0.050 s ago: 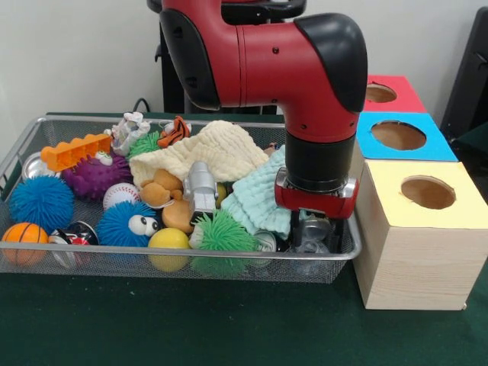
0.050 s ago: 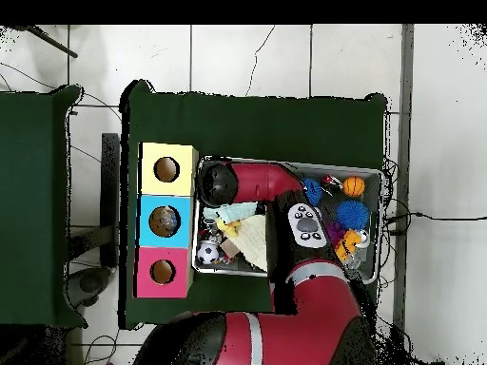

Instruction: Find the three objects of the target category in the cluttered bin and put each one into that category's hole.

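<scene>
A robotics lab: tiled floor point(image 2: 238, 67), loose cables point(image 2: 423, 217), green-clothed table point(image 1: 191, 328).

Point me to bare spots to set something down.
Free: green table in front of the basket and the yellow box. In the overhead view, the green strip beyond the boxes is also bare. Crowded: the basket is packed throughout, and the arm hangs over its end by the boxes.

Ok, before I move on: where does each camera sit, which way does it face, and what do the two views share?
Front view: across the table, facing the robot, looking down into the wire bin; the red arm comes down to the gripper at the bin's box-side end.
Overhead view: above the table, looking straight down; the arm reaches up from the bottom edge over the bin.
Shared: bin, arm, yellow box, blue box, red box.
</scene>
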### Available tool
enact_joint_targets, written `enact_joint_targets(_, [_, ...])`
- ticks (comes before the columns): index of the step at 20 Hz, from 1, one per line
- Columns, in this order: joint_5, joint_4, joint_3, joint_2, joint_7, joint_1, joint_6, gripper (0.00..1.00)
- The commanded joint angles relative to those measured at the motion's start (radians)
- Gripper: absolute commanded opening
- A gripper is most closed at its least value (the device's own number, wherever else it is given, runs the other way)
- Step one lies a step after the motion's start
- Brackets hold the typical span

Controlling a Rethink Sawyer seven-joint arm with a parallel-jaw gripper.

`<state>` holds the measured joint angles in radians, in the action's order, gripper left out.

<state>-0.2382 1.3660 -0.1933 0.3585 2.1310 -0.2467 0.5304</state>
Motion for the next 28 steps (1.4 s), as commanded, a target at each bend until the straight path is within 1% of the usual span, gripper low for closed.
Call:
enact_joint_targets(1, [-0.027,-0.086,-0.027,-0.108,-0.001,0.022,0.001,1.0])
enact_joint_targets(8, [-0.02,-0.095,-0.021,-0.109,0.003,0.03,-0.001,1.0])
enact_joint_targets(14, [-0.023,-0.112,-0.015,-0.13,0.0,0.032,-0.005,1.0])
enact_joint_targets(20, [-0.028,-0.11,-0.013,-0.144,-0.013,0.025,-0.004,1.0])
enact_joint_targets(28, [-0.049,-0.116,-0.007,-0.179,-0.023,0.016,-0.04,1.0])
